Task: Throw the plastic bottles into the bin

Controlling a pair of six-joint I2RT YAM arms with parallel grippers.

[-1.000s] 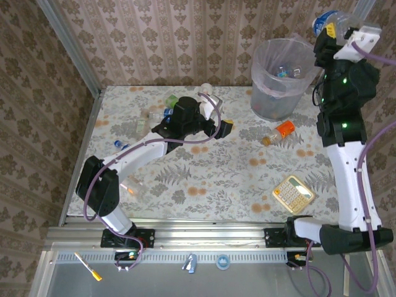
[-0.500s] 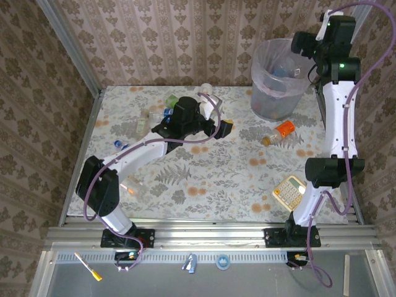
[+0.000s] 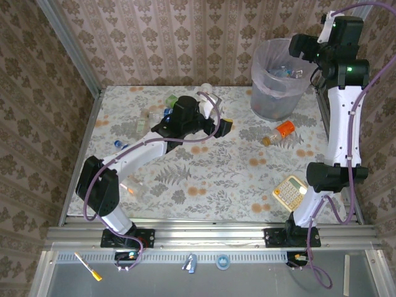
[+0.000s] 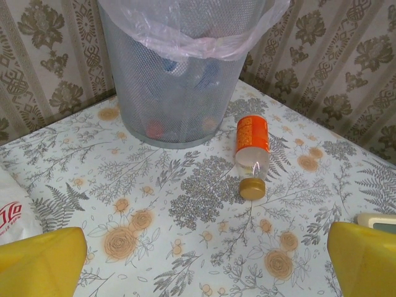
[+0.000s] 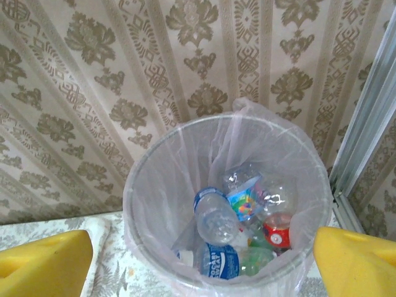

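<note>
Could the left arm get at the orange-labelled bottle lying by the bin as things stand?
Probably yes: the left gripper is open and faces the orange-labelled bottle with nothing lying between them; the bin stands beyond it.

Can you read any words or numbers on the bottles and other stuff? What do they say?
"POCARI" (a bit blurred, so not certain): on the blue-label bottle in the bin.
Red letters on the white object: cut off, unreadable.
Orange-label bottle: print too blurred to read.
Calculator: keys too small to read.
</note>
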